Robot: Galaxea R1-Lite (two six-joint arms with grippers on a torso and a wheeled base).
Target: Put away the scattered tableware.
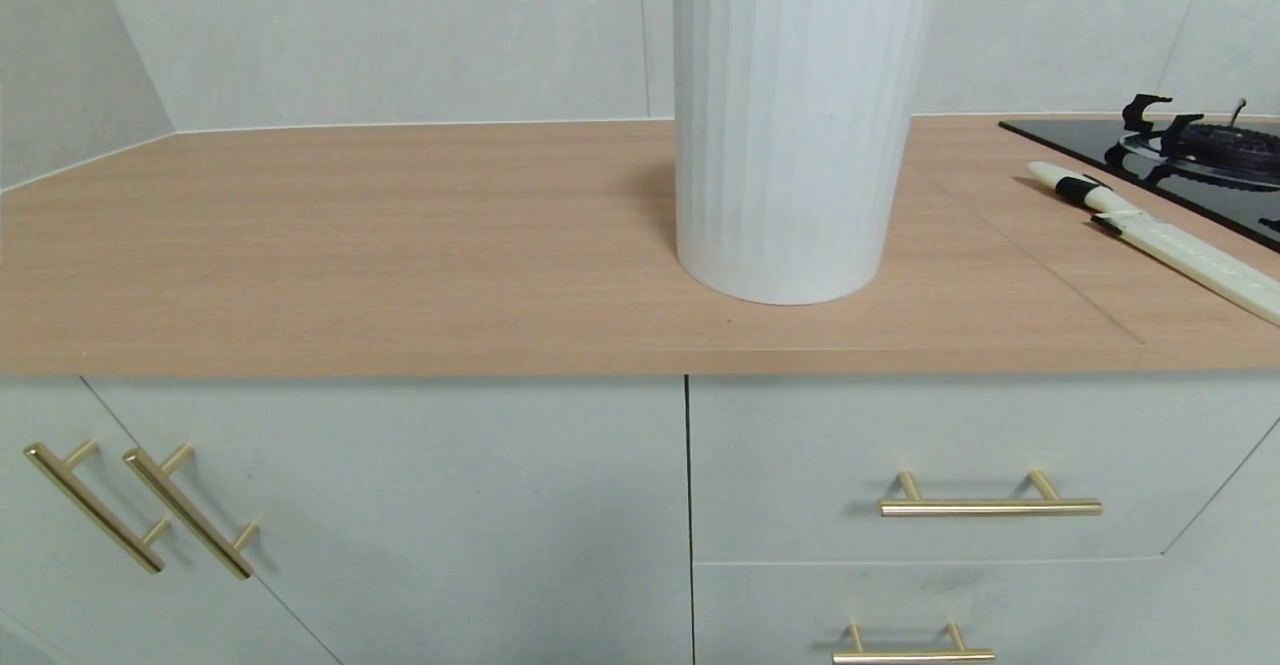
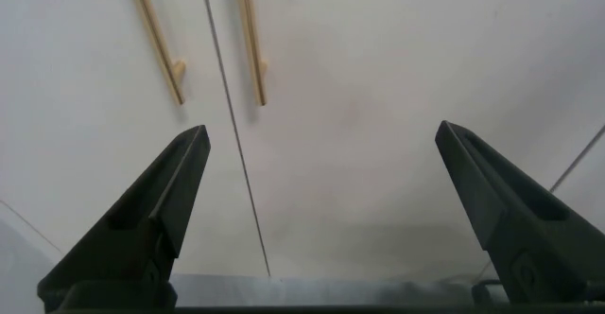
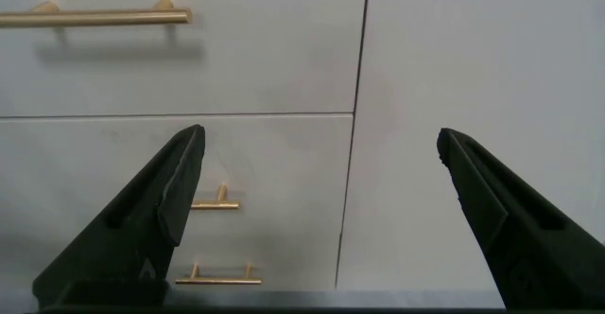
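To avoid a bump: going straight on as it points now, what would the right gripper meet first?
The right gripper would probably meet the white cabinet front, near the gap beside the drawers; depth is unclear.

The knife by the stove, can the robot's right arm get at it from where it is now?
Probably not directly: the right gripper, open, faces the drawer fronts below the countertop. Lifted above the edge, it should find the knife lying uncovered.

A cream knife [image 1: 1160, 240] with black bands lies flat on the right side of the tabletop [image 1: 350, 245], just beside the black stove [image 1: 1180, 160]. A tall white ribbed pot [image 1: 795, 125] stands upright in the middle.
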